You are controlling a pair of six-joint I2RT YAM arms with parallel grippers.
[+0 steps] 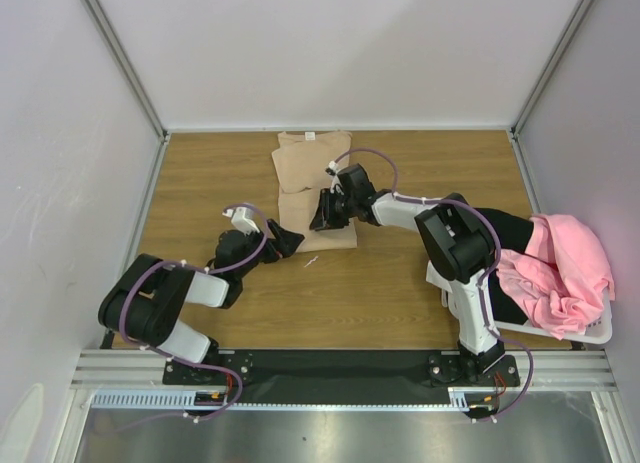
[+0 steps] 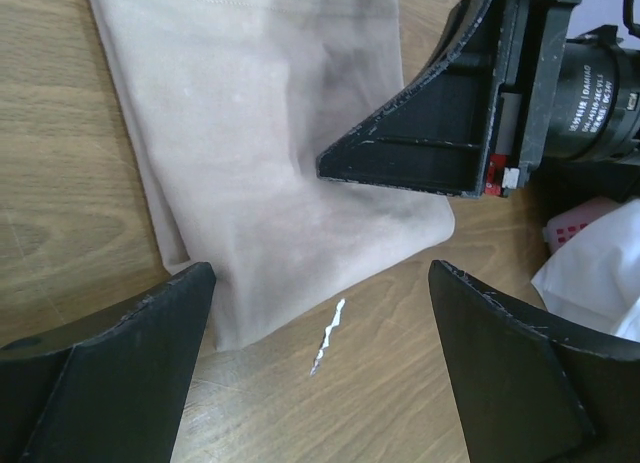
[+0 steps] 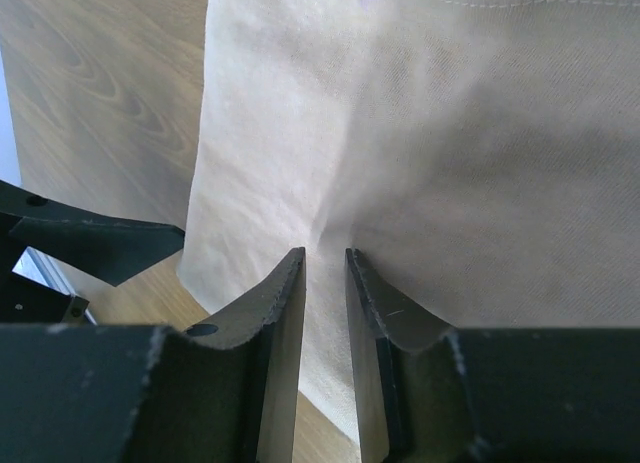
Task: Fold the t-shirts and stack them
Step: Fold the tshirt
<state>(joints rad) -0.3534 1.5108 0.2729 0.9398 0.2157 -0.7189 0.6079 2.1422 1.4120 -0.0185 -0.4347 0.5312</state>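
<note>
A tan t-shirt [image 1: 315, 183] lies folded into a long strip on the wooden table, its near end toward the arms. My right gripper [image 1: 325, 213] is pressed down on that near end. In the right wrist view its jaws [image 3: 325, 253] stand a narrow slit apart with the tan cloth [image 3: 450, 133] lying beneath them. My left gripper [image 1: 283, 240] hovers open just left of the shirt's near corner. In its wrist view the wide jaws [image 2: 320, 273] frame the corner of the shirt [image 2: 270, 133], with nothing between them.
A white laundry basket [image 1: 590, 333] sits at the right edge, holding a pink t-shirt [image 1: 560, 268] and a black one [image 1: 520, 233]. A small white scrap [image 1: 311, 262] [image 2: 328, 335] lies on the wood near the shirt's corner. Grey walls close in the table.
</note>
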